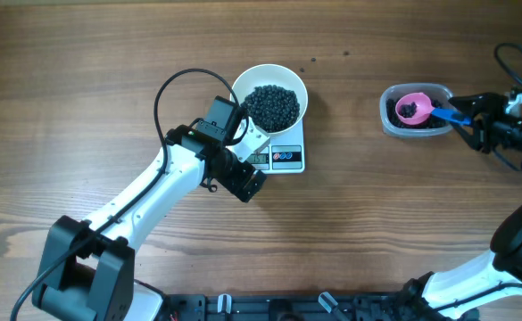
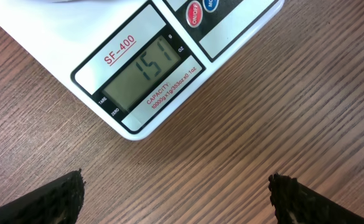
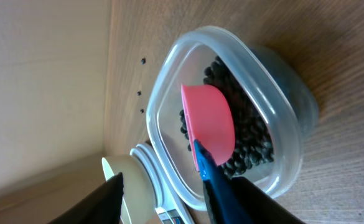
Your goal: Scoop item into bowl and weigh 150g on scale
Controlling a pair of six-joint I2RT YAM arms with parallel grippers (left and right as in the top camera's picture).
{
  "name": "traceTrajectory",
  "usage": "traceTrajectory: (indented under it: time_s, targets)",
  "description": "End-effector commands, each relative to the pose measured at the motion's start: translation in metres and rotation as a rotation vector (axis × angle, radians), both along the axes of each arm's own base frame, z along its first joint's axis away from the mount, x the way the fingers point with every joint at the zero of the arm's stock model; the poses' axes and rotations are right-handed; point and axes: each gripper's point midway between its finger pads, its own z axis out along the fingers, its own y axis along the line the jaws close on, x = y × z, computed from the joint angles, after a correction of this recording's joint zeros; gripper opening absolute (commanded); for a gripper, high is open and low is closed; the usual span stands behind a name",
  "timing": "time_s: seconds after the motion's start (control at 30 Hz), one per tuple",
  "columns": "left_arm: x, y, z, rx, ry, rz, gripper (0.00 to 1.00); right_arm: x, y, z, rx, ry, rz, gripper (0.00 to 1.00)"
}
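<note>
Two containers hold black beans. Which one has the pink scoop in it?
The clear plastic tub on the right side holds the pink scoop; the white bowl sits on the scale, scoopless.

White arm shells [image 1: 145, 192], black joints, a looping black cable [image 1: 167, 94]; claw fingers [image 2: 57, 199] seemingly rubber-ribbed.

black beans [image 1: 272, 105] — heaped in white bowl [image 1: 302, 89] | bowl sits on scale [image 1: 289, 158] | scale reads 151
</note>
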Motion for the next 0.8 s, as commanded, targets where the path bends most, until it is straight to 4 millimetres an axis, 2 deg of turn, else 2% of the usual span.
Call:
traceTrajectory:
  time_s: [0.0, 0.03, 0.1, 0.27, 0.33, 0.37, 0.53, 0.77]
  targets:
    - [-0.002, -0.001, 0.002, -0.011, -0.001, -0.001, 1.0, 0.007, 0.014, -0.003, 0.025, -0.007, 0.031, 0.45]
    - [-0.002, -0.001, 0.002, -0.011, -0.001, -0.001, 1.0, 0.009, 0.016, -0.003, 0.014, -0.011, 0.039, 0.39]
    - [-0.002, -0.001, 0.002, -0.011, -0.001, -0.001, 1.0, 0.008, 0.015, -0.006, -0.005, 0.0, 0.037, 0.34]
    - [-0.002, -0.001, 0.002, -0.011, -0.001, -0.001, 1.0, 0.007, 0.005, -0.016, -0.103, 0.01, 0.043, 0.33]
    - [-0.002, -0.001, 0.002, -0.011, -0.001, -0.001, 1.0, 0.008, 0.002, -0.017, -0.12, 0.009, 0.038, 0.29]
    - [-0.002, -0.001, 0.002, -0.011, -0.001, -0.001, 1.0, 0.009, 0.002, -0.016, -0.122, 0.006, 0.038, 0.24]
    - [-0.002, -0.001, 0.002, -0.011, -0.001, -0.001, 1.0, 0.008, 0.003, -0.017, -0.125, 0.006, 0.046, 0.13]
    - [-0.002, -0.001, 0.002, -0.011, -0.001, -0.001, 1.0, 0.001, 0.01, -0.004, -0.33, -0.029, 0.154, 0.05]
